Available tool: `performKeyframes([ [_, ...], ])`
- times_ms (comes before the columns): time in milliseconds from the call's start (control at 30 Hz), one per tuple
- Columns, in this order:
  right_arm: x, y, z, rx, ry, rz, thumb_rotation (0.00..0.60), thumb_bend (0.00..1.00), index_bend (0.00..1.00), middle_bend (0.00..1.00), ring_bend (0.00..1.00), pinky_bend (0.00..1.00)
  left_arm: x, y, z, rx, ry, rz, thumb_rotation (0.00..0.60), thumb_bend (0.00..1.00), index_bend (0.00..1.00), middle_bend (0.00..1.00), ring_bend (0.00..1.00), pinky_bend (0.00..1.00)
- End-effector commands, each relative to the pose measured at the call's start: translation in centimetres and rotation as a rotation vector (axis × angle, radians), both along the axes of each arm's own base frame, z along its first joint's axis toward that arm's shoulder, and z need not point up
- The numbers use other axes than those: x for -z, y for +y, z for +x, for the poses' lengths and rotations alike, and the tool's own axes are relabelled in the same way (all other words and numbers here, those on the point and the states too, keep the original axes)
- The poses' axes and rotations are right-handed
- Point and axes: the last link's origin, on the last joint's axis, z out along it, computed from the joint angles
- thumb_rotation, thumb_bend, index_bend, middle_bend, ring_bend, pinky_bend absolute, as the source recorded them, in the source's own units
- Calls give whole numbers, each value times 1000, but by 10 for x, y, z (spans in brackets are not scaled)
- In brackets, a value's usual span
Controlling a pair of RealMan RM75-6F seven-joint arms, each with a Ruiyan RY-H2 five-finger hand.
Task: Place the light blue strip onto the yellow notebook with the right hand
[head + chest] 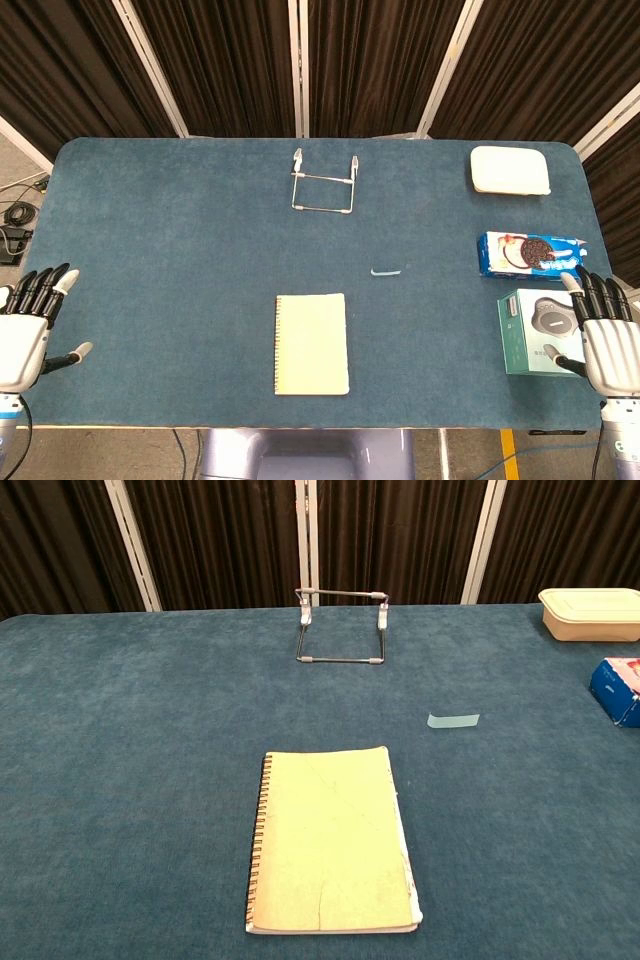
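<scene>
Our right hand (pixel 608 340) hovers over the near right edge of the table (pixel 180 230), fingers spread and extended, holding nothing. It overlaps the right side of a teal boxed product (pixel 532 330) in the head view; we cannot tell whether it touches the box. Our left hand (pixel 30 325) hovers over the near left edge, also empty with fingers apart, thumb angled out toward the table centre. Neither hand shows in the chest view.

Beyond the teal box lies a blue pack of sandwich cookies (pixel 530 253), closed, its printed face up. Farther back, near the far right corner, sits a cream lidded container (pixel 510 170); its lid is on, so we cannot see what is inside.

The light blue strip (pixel 386 271) stands on its long edge on the cloth, well left of the cookie pack and apart from both hands. The yellow notebook (pixel 312 343) lies closed near the front centre, spiral binding on its left side, with the strip just beyond its far right corner and not touching it.

A wire stand (pixel 323 183) is at the far centre.
</scene>
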Motion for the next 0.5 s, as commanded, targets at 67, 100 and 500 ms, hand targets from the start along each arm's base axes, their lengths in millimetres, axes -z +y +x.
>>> performKeyframes([
  [67, 1, 0, -1, 7, 2, 8, 600, 0, 7, 0, 0, 0, 0, 0, 0, 0, -1, -1, 600, 0, 0, 0, 0, 0],
  [100, 2, 0, -1, 8, 3, 10, 600, 0, 7, 0, 0, 0, 0, 0, 0, 0, -1, -1, 600, 0, 0, 0, 0, 0],
  [500, 19, -54, 4, 1, 17, 132, 600, 0, 20, 0, 0, 0, 6, 13, -6, -25, 21, -2, 600, 0, 0, 0, 0, 0],
])
